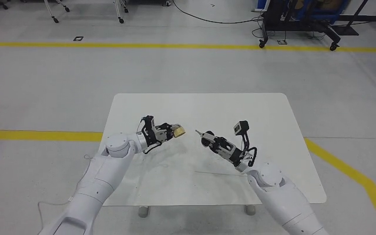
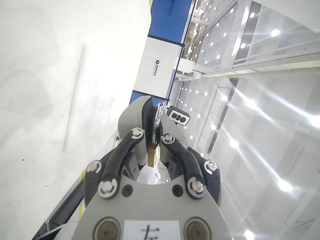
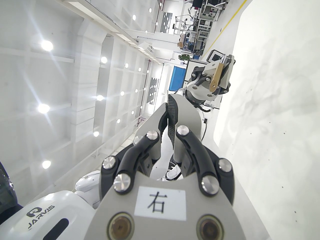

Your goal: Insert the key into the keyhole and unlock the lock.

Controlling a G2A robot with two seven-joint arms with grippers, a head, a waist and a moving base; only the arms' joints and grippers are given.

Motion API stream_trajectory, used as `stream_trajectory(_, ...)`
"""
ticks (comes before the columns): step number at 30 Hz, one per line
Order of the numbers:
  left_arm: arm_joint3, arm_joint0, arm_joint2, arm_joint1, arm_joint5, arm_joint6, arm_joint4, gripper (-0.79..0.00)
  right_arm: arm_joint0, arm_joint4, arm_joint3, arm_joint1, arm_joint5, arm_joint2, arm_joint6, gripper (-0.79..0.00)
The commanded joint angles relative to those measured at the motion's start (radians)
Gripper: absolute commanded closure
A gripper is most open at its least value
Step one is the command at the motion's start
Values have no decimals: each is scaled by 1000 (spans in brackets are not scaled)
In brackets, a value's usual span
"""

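Above the middle of the white table (image 1: 264,111), my left gripper (image 1: 169,130) is shut on a brass padlock (image 1: 179,131), whose body sticks out past the fingertips towards the other arm. In the left wrist view the padlock's brass body (image 2: 150,157) and silver shackle (image 2: 159,116) sit pinched between the fingers of the left gripper (image 2: 156,112). My right gripper (image 1: 206,139) is shut on a small silver key (image 1: 199,133) that points at the padlock across a short gap. The right wrist view has the right gripper (image 3: 168,107) closed with the key hidden, and the padlock (image 3: 216,76) farther off.
A thin white strip (image 2: 73,96) lies flat on the tabletop beneath the arms. Both grippers hang above the table surface. Yellow floor lines (image 1: 176,46) and a wheeled black equipment frame (image 1: 299,26) are far behind the table.
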Motion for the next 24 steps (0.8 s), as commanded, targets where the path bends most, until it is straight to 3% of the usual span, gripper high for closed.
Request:
stream_trajectory(1,7,11,-5,1,5,21,1,0,0,0,0,0,0,0,0,0)
stream_trajectory(6,-37,-13,-3,-2,20,45,27,0,8,-21,7,-11,142,-53,-46,0)
stream_trajectory(11,-25,-10,12,-8,25,74,46,0,-13,-32,-51,-21,269,-92,-134,0)
stream_trajectory(16,-38,-13,26,-14,29,83,61,0,-58,-59,-133,-25,312,-94,-253,0)
stream_trajectory(24,-59,6,20,-15,-11,119,87,0,-60,-81,-136,-40,356,-106,-405,0)
